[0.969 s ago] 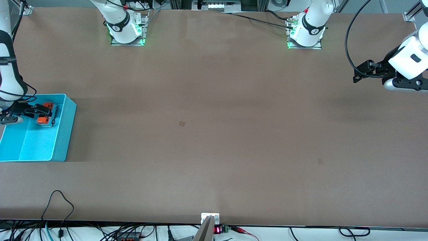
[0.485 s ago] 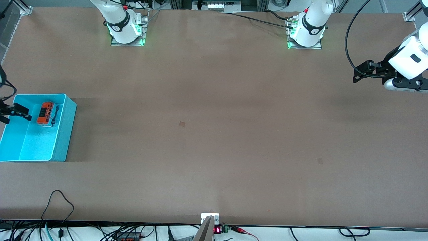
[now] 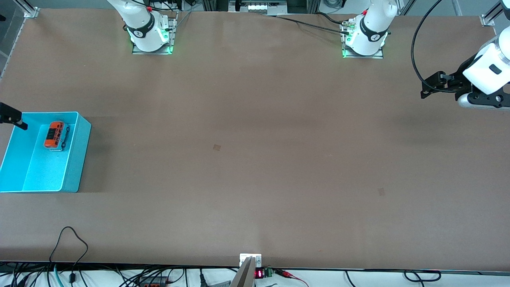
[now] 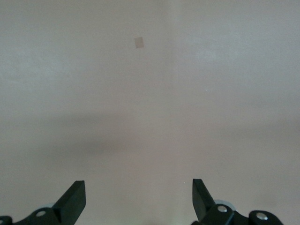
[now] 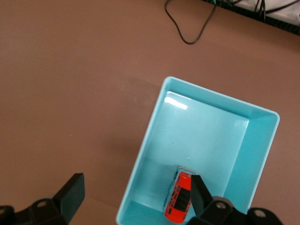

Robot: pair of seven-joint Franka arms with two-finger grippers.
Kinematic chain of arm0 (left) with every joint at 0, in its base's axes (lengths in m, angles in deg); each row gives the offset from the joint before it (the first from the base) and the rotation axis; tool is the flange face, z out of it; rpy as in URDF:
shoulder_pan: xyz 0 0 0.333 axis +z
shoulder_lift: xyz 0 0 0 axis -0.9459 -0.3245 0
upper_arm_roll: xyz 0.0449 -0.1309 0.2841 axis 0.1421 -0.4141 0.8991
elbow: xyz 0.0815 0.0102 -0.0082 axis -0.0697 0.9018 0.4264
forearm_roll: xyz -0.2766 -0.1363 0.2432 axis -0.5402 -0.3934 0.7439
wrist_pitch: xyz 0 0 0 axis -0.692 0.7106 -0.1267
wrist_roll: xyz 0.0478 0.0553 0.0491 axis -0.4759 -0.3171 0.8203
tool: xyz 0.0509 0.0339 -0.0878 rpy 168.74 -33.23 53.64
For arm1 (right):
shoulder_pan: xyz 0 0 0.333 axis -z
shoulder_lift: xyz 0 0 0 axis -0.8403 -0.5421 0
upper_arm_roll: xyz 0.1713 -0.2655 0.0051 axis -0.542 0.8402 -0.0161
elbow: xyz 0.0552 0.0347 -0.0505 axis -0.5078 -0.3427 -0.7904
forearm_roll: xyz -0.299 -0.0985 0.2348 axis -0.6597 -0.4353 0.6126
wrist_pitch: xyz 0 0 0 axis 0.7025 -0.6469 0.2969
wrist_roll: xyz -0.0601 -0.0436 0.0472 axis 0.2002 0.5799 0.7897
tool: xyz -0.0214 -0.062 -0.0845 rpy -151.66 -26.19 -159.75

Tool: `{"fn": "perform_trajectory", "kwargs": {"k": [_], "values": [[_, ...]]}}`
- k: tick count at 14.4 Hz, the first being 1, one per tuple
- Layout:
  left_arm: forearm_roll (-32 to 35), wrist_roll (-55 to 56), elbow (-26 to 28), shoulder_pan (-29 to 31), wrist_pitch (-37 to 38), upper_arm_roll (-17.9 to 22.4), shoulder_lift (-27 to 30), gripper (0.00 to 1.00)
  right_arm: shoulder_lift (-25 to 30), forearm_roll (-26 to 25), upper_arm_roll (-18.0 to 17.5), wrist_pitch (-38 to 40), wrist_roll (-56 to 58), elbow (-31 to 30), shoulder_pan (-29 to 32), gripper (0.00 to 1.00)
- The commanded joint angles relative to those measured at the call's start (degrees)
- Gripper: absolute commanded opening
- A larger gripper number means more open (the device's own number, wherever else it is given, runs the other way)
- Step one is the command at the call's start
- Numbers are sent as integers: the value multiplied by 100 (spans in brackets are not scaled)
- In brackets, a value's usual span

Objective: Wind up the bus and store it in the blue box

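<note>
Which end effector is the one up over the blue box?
The right end effector, open and empty over the blue box's edge, with the bus inside. The left end effector waits open at the table's left-arm end.

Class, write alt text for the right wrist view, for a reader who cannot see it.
A small orange bus lies inside the blue box on a brown table, seen from above. The right pincer hangs open over the box's edge, holding nothing; a black cable loops nearby.

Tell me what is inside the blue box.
Only the bus lies inside the blue box, on its floor at the end farther from the front camera. The floor under the bus is hidden.
</note>
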Motion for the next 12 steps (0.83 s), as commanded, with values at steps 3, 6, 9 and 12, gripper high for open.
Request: {"fn": "perform_trajectory", "kwargs": {"k": [3,6,9,12], "values": [[7,-110,-167,77,134,-69,-64,100,321,-700,-352,1173,-1509,538,-315,100],[7,-110,-167,77,178,-69,-64,100,627,-999,-547,1744,-2614,600,-700,100],[7,-110,-167,77,187,-69,-64,100,787,-930,-565,2141,-3417,609,-973,100],[7,-110,-167,77,187,-69,-64,100,796,-1009,-705,2256,-3542,661,-1079,100]]}}
